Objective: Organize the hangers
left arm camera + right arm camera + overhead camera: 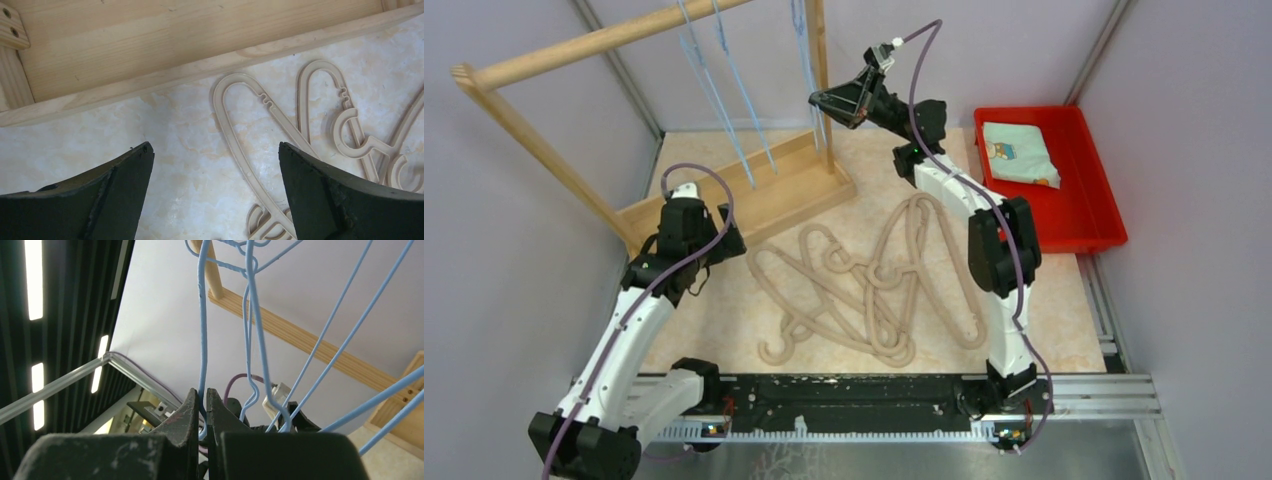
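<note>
Right gripper [201, 401] is clamped on a thin light-blue wire hanger [202, 330]; left gripper [215, 162] is held apart. Neighbouring wires [256, 320] could be snagged.

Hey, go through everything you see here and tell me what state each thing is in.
Wooden rack: upright.
Left claw: open, empty, over the table.
Right claw: shut on a blue wire hanger, raised beside the rack.
Other blue wire hangers: hanging from the rack.
Beige hangers: lying tangled on the table.
Red bin: holds a folded cloth.
</note>
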